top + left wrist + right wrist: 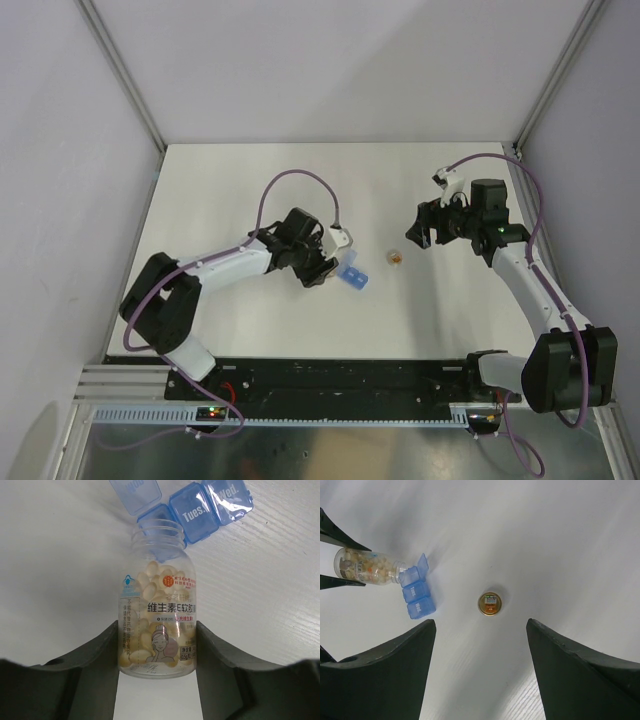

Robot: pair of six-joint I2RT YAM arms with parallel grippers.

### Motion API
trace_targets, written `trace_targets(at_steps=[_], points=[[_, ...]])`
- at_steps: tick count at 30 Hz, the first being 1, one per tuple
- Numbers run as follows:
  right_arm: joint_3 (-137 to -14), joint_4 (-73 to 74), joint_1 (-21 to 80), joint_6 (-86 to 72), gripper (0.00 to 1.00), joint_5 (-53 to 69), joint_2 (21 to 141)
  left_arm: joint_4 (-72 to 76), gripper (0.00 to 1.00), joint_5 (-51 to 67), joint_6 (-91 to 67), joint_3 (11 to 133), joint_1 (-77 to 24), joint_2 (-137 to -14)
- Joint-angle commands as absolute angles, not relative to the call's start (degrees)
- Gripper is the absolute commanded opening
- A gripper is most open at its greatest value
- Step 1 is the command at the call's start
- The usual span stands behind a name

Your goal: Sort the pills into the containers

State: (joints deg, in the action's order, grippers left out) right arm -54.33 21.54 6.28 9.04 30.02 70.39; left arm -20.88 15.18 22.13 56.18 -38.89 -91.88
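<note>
bottle (157, 610): clear glossy plastic, printed label. capsules (150, 587) inside: smooth, shiny, translucent pale yellow. pill box (192, 512): translucent blue plastic, smooth. cap (490, 603): gold, metallic sheen. table (270, 610): white, matt, faint wood grain. left gripper (156, 626): matt black plastic.

A small amber-brown cylinder (490, 603) stands on the white table (250, 180)

The bottle (159, 605) partly covers the cropped pill box (192, 512).
</note>
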Motion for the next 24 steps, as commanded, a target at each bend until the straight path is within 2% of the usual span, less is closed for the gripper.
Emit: trace_targets(at_steps=[1, 24], points=[[-54.2, 20.3, 5.9, 9.1, 0.79, 31.2, 68.7, -21.9, 0.0, 14.8, 23.6, 59.5, -39.5, -92.4], [-54.1, 20.5, 5.2, 9.2, 0.81, 32.5, 68.7, -27.7, 0.0, 13.4, 25.0, 65.0, -40.1, -94.8]])
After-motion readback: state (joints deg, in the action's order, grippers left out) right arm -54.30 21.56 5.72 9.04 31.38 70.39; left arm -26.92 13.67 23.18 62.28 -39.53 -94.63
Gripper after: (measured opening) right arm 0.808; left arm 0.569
